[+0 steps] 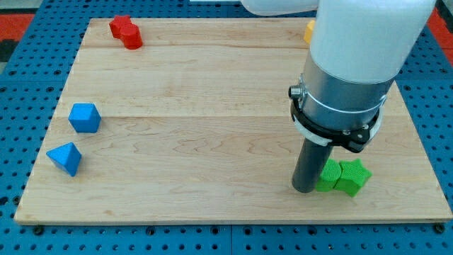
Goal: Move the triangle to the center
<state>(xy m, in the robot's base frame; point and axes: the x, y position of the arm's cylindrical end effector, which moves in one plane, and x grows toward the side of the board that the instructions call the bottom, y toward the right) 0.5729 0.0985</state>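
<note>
While the arm (354,64) fills the view's upper right as a broad white and grey cylinder, its straight dark rod (308,166) reaches down to a pale wooden board (212,120) that lies on a blue pegboard surface (21,92). There is no pincer on this arm, so nothing opens, closes or grips; the rod simply ends in my tip (305,190), which rests on the board near the view's bottom right.

Just to the right of my tip, touching or nearly touching the rod, sit two green blocks side by side. The nearer green block (327,176) is partly hidden behind the rod and its shape is a cylinder. The farther green block (353,176) looks star-like with jagged edges.

The blue triangle (65,158), the block to be moved, lies far away near the view's left edge, low on the board, well apart from my tip and from the board's middle. Just above it sits a second blue block (84,117), chunkier, with several flat sides.

Near the view's top left corner of the board lie two red blocks touching, a star and a cylinder. At the view's top, a sliver of a yellow block (310,31) peeks out from behind the arm; its shape is hidden.
</note>
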